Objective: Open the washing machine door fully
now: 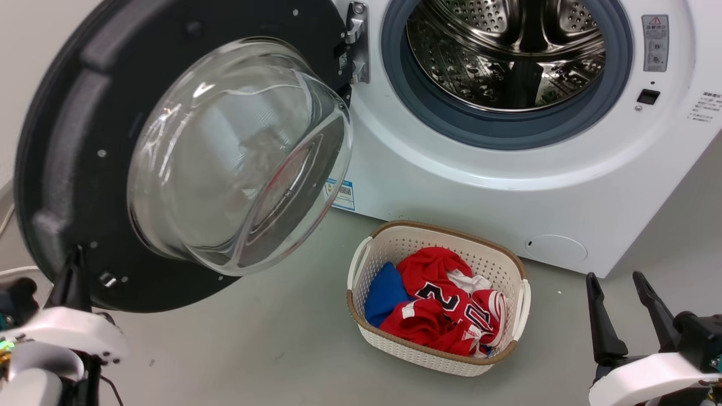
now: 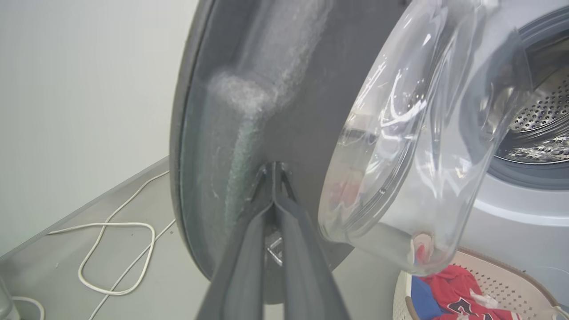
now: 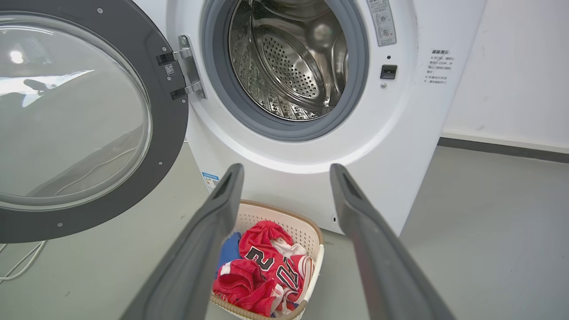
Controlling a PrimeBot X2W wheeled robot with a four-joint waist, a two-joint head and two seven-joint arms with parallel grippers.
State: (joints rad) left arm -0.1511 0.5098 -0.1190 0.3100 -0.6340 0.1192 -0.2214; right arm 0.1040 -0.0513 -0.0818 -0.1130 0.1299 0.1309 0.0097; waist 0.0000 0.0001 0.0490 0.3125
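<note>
Two pairs of fingers, two different jobs. My left fingers (image 2: 272, 169) are pressed together tip to tip, with nothing between them that I can see. Their tips rest against the inner face of the door (image 1: 225, 158), low on its black frame near the free edge, just beside the small latch (image 1: 107, 279). My right fingers (image 1: 613, 277) are spread wide and empty, held low and well apart from the door, near the basket (image 1: 428, 355) of red and blue clothes on the floor.

The door stands swung out to the left of the washer (image 1: 507, 186). It hangs on the hinge (image 1: 356, 45) beside the drum (image 1: 507, 56) opening, its glass bowl bulging toward me. By my reckoning it is most of the way round, with some swing left.

I expect it to be heavy and stiff: a thick glass bowl in a wide rigid ring, turning only about that hinge. It won't flex, so a push should go straight into the swing. The plastic looks smooth and the glass smoother, so closed tips could skid. I'd avoid the bowl, the slippery and breakable part. I'd push on the black frame out by the free edge, farthest from the hinge, where least force is needed. I'd push steadily, so the door doesn't bang against the hinge's stop.
</note>
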